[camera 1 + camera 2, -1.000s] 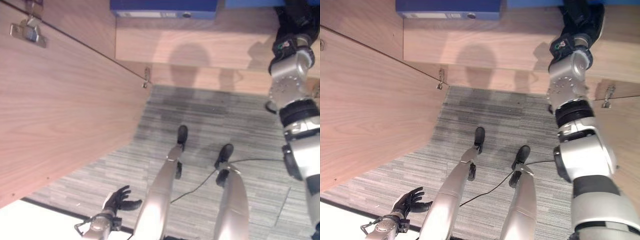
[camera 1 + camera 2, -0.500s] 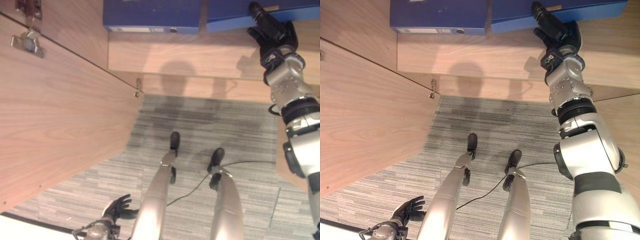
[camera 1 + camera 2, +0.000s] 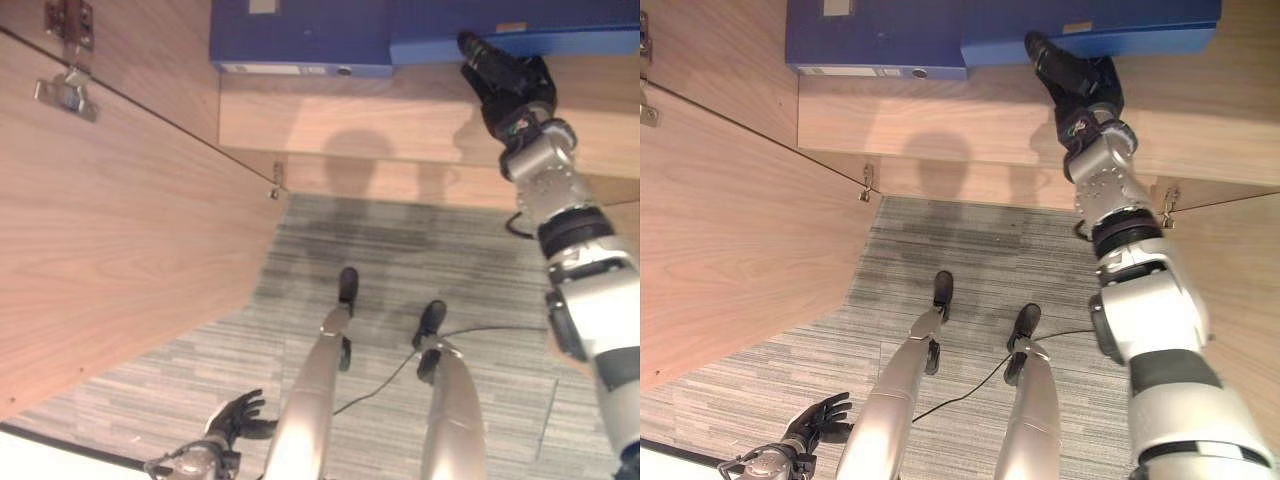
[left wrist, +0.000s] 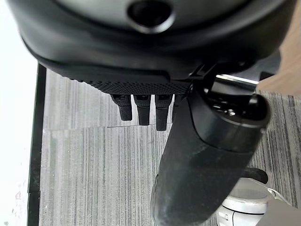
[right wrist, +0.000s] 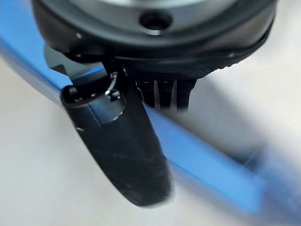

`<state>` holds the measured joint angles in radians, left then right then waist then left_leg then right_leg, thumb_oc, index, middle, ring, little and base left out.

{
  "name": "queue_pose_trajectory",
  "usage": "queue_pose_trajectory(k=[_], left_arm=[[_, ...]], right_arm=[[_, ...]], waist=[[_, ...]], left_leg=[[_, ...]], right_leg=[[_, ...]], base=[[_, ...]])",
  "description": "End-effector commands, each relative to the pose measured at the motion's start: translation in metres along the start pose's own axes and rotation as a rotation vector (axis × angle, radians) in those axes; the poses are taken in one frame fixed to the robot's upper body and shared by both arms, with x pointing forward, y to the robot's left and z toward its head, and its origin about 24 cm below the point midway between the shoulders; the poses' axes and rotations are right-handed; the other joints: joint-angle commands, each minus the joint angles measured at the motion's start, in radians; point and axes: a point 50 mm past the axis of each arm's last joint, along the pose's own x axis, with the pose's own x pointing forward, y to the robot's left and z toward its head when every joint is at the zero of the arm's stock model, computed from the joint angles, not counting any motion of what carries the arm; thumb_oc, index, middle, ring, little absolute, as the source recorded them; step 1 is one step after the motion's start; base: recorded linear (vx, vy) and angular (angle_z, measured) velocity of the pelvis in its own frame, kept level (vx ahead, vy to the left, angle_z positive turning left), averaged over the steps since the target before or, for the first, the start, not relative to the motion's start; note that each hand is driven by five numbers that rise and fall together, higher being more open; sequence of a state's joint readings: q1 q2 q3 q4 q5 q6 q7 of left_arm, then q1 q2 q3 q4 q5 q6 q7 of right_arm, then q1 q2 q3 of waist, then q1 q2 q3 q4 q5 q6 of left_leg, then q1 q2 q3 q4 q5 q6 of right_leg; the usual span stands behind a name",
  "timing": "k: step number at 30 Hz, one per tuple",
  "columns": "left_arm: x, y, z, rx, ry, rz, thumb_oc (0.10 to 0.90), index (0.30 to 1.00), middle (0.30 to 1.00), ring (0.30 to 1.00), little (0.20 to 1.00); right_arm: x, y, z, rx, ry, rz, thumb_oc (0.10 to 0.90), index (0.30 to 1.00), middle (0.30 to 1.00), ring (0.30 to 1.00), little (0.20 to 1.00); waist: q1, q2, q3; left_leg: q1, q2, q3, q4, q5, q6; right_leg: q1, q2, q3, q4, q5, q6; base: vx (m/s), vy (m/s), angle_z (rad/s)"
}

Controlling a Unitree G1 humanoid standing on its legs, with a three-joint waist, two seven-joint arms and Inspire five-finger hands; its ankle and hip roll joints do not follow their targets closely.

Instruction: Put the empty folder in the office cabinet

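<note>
Right hand (image 3: 505,85) reaches up with straight fingers against the front edge of the blue folder (image 3: 510,22) on the cabinet shelf (image 3: 400,110), beside a darker blue folder (image 3: 875,35) with an unreadable spine label, while the left hand (image 4: 155,101) hangs relaxed and spread over the carpet (image 4: 94,179).

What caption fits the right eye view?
Right hand at the blue folder on the cabinet shelf.

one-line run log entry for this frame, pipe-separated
phase: placing | right hand on folder at cabinet shelf | second folder beside it | left hand idle, low, open
</note>
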<state>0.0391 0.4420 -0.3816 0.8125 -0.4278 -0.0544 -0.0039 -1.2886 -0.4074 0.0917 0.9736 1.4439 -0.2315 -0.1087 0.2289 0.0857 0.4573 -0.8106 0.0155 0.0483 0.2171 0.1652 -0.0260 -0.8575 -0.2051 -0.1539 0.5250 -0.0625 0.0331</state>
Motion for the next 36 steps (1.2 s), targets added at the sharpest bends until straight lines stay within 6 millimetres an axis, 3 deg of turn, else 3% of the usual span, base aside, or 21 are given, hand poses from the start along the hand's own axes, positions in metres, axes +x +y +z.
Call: queue_pose_trajectory(k=[1,2,9,17,23,28,36], left_arm=[[-0.014,0.01,-0.036,0.028,0.109,0.072,0.8,0.9,0.9,0.9,0.9],[-0.013,0.007,-0.033,0.047,0.093,0.076,0.8,0.9,0.9,0.9,0.9],[-0.012,-0.002,-0.037,0.097,0.112,0.06,0.8,0.9,0.9,0.9,0.9],[-0.012,-0.001,-0.042,0.074,0.141,0.066,0.8,0.9,0.9,0.9,0.9],[-0.013,-0.001,-0.047,0.055,0.161,0.069,0.8,0.9,0.9,0.9,0.9],[-0.013,-0.004,-0.049,0.05,0.164,0.067,0.8,0.9,0.9,0.9,0.9],[-0.012,-0.008,-0.049,0.035,0.166,0.089,0.8,0.9,0.9,0.9,0.9]], right_arm=[[-0.011,0.019,0.034,0.366,-0.301,0.092,0.8,0.9,0.9,0.9,0.9],[-0.017,0.017,0.03,0.461,-0.349,0.066,0.8,0.9,0.9,0.9,0.9],[-0.032,0.011,0.017,0.638,-0.432,-0.047,0.8,0.9,0.9,0.9,0.9],[-0.03,-0.01,0.002,0.528,-0.337,-0.114,0.8,0.9,0.9,0.9,0.9],[-0.027,-0.013,0.001,0.474,-0.304,-0.101,0.8,0.9,0.9,0.9,0.9],[-0.034,-0.007,-0.008,0.516,-0.305,-0.083,0.8,0.9,0.9,0.9,0.9],[-0.052,0.025,-0.017,0.536,-0.335,-0.017,0.8,0.9,0.9,0.9,0.9]], waist=[[0.032,0.024,0.014],[0.04,0.038,0.009],[0.058,0.072,-0.009],[0.054,0.066,-0.013],[0.045,0.059,-0.01],[0.038,0.054,-0.008],[0.023,0.051,-0.002]], left_leg=[[-0.028,-0.034,-0.039,0.023,-0.1,-0.027],[-0.029,-0.04,-0.04,0.026,-0.103,-0.026],[-0.032,-0.055,-0.044,0.02,-0.102,-0.024],[-0.03,-0.058,-0.042,0.022,-0.102,-0.023],[-0.031,-0.054,-0.04,0.02,-0.1,-0.022],[-0.027,-0.054,-0.042,0.013,-0.099,-0.021],[-0.026,-0.052,-0.039,0.008,-0.096,-0.021]], right_leg=[[0.113,-0.003,-0.051,-0.064,-0.047,0.071],[0.112,-0.008,-0.05,-0.058,-0.051,0.074],[0.108,-0.022,-0.051,-0.053,-0.054,0.082],[0.109,-0.025,-0.048,-0.053,-0.052,0.083],[0.106,-0.023,-0.047,-0.054,-0.047,0.079],[0.111,-0.022,-0.046,-0.061,-0.044,0.08],[0.107,-0.021,-0.044,-0.062,-0.04,0.077]], base=[[0.03,0.04,0.08],[0.02,0.033,0.07],[0.02,0.025,0.09],[0.0,0.009,0.04],[0.0,0.0,0.0],[0.0,0.0,0.0],[0.0,0.001,-0.01]])
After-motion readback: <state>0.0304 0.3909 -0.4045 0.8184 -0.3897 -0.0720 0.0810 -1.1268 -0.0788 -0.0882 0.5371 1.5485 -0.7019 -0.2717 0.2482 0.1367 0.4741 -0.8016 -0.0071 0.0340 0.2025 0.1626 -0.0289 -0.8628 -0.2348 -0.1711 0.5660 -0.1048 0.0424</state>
